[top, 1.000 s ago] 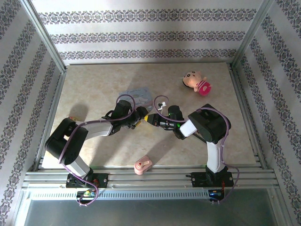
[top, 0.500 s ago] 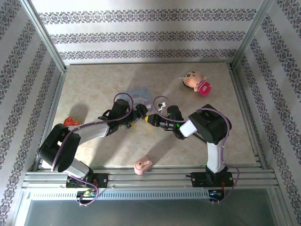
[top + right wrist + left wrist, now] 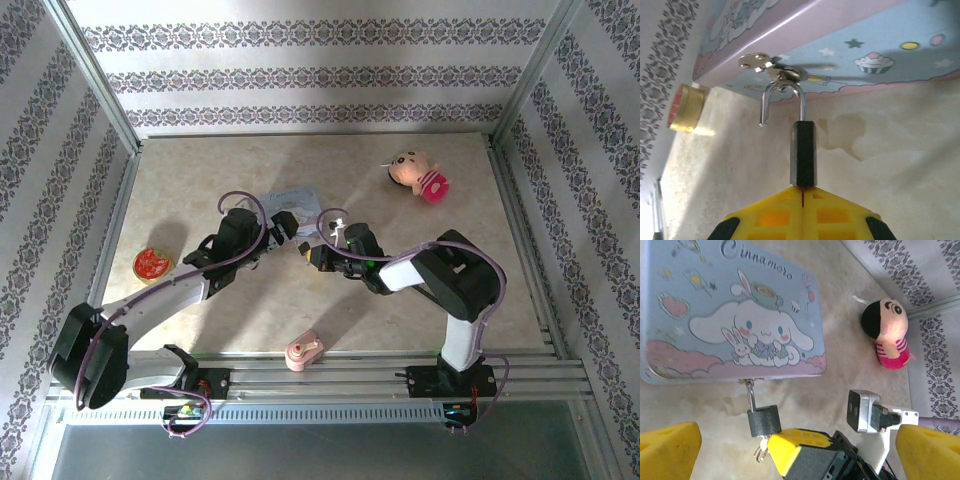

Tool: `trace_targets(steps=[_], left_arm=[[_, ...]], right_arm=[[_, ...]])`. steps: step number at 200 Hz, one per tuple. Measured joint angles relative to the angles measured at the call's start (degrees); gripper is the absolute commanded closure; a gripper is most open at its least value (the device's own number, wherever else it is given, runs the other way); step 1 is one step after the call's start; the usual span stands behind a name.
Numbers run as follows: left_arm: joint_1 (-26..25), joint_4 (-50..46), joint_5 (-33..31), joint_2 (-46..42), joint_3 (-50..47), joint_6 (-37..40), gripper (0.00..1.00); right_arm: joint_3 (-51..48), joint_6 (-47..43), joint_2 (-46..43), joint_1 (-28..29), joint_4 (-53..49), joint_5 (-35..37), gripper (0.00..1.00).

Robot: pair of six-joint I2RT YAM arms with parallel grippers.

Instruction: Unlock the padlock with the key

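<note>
Stretching low, right pincer (image 3: 802, 192) pressed closed at padlock (image 3: 803, 150) base; left pincer (image 3: 290, 235) spread wide

Small black block padlock (image 3: 803, 152) hangs by shackle from hasp on edge of blue cartoon-printed metal tin (image 3: 730, 315), mid-table. Yellow-padded right gripper (image 3: 802, 197) against padlock's base. Pink-dressed doll (image 3: 418, 175) far right. Pink toy lump (image 3: 303, 352) at near edge. Red gold-rimmed disc (image 3: 152, 263) left.

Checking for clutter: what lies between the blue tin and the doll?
Nothing; the table between the tin and the doll is bare, clearest in the left wrist view.
</note>
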Motion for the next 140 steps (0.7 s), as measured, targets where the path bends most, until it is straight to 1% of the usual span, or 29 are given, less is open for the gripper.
trace_targets(steps=[31,44,54,63,104,140], left_arm=[[0.0,-1.2,-3.5,-1.5,-0.6,2.2,0.01],[0.0,-1.5,-4.5,-1.8,-0.9,2.7,0.01],[0.0,-1.7,-5.2,-1.9,-1.2,3.1,0.01],[0.0,-1.8,-5.7,-1.9,-1.4,3.3,0.01],[0.1,-1.9,-6.6,-2.2,-2.1,3.9,0.01],[0.2,-1.9,-7.4,-2.4,-2.1,5.4,0.01]], right_arm=[[3.6,-4.2,-2.6,2.1,-10.0,4.5,0.91],[4.6,-5.4,-3.1,2.5,-12.9,5.8,0.85],[5.1,-6.3,-3.3,2.5,-14.9,6.5,0.82],[5.3,-7.0,-3.4,2.5,-16.2,6.8,0.79],[5.7,-8.0,-3.6,2.5,-20.3,8.0,0.75],[6.3,-8.7,-5.0,2.5,-22.9,8.8,0.64]])
